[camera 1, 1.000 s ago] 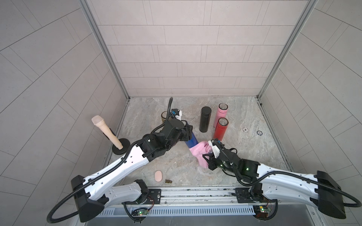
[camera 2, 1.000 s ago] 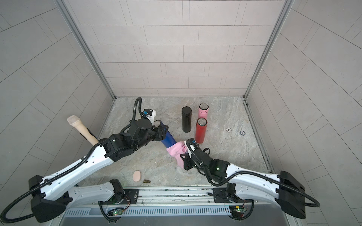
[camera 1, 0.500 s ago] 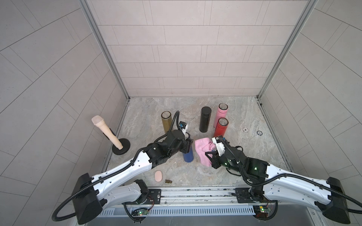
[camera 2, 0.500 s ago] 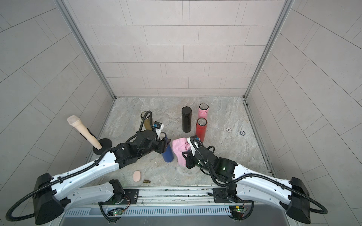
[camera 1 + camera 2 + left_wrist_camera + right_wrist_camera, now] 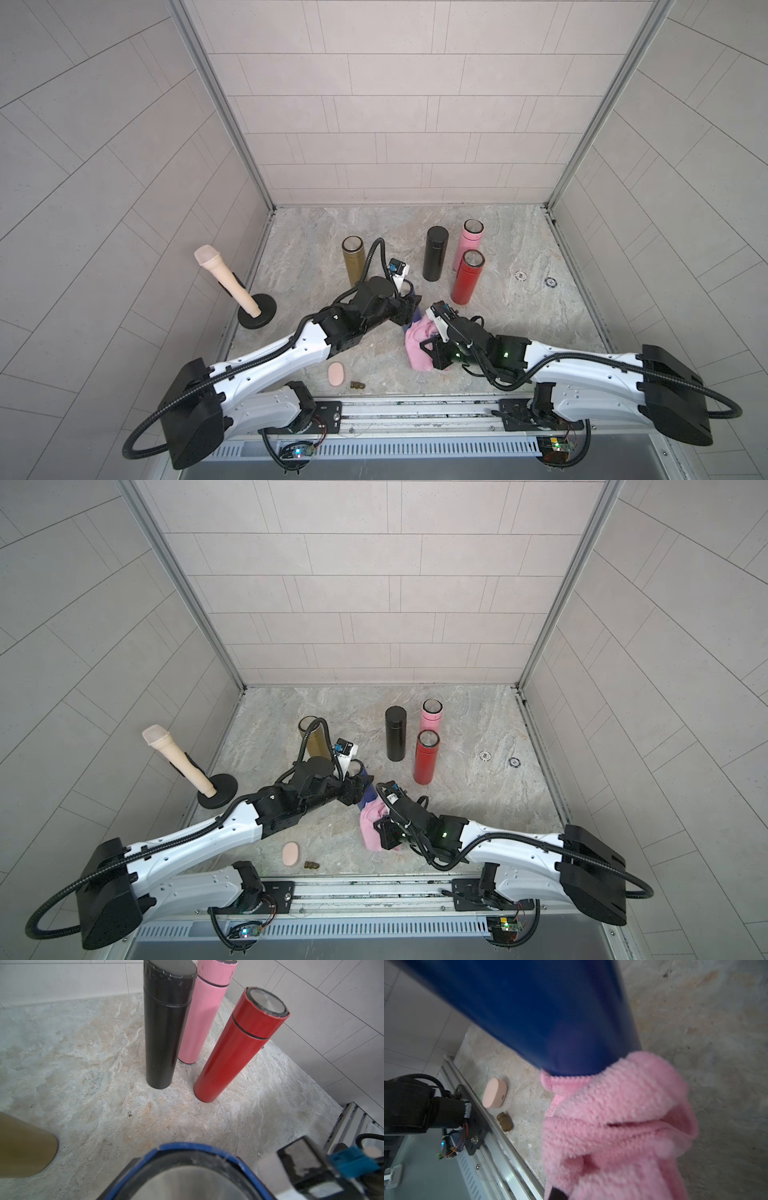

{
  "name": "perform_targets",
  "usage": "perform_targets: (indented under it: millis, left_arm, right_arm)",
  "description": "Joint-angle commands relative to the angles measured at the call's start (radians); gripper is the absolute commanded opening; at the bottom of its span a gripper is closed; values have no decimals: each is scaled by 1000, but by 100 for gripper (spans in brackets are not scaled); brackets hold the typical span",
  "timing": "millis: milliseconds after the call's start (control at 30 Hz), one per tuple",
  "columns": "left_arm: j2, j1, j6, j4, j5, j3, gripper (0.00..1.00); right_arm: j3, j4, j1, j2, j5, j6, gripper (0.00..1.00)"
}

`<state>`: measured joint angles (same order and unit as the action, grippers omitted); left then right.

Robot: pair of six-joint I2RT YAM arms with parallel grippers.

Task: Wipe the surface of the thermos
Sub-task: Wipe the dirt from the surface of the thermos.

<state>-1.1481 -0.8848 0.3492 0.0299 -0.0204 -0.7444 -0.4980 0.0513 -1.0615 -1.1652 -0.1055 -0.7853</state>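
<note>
Blue cylindrical metal thermos (image 5: 415, 320), leaning in the left gripper's hold, gets its lower wall wiped.

The left gripper (image 5: 404, 311) has its jaws closed tight on the thermos just under the steel-topped cap. The right gripper (image 5: 433, 355) is clamped fully on a fluffy pink cloth (image 5: 417, 345), which is bunched against the thermos's foot. The thermos sits near the red cylindrical thermos (image 5: 467, 278), on that one's robot-base side. In our judgement the wipe goes best if we keep the left hold firm, press the cloth flat and draw it up the wall. We should also turn the thermos to reach unwiped sides and stay clear of the red thermos. Half a second ago the blue thermos stood upright with the cloth beside its upper part; now it leans and the cloth is at its base.
</note>
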Motion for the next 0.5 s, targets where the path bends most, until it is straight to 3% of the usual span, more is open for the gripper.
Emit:
perform_targets:
  millis: [0, 333, 467]
  left_arm:
    - [-6, -9, 42, -137, 28, 1, 0]
    - [11, -23, -114, 10, 57, -45, 0]
    - [49, -32, -267, 187, 30, -90, 0]
  right_arm:
    - [22, 99, -2, -22, 13, -36, 0]
    - [-44, 5, -3, 222, 116, 34, 0]
    - [-71, -232, -2, 441, 321, -37, 0]
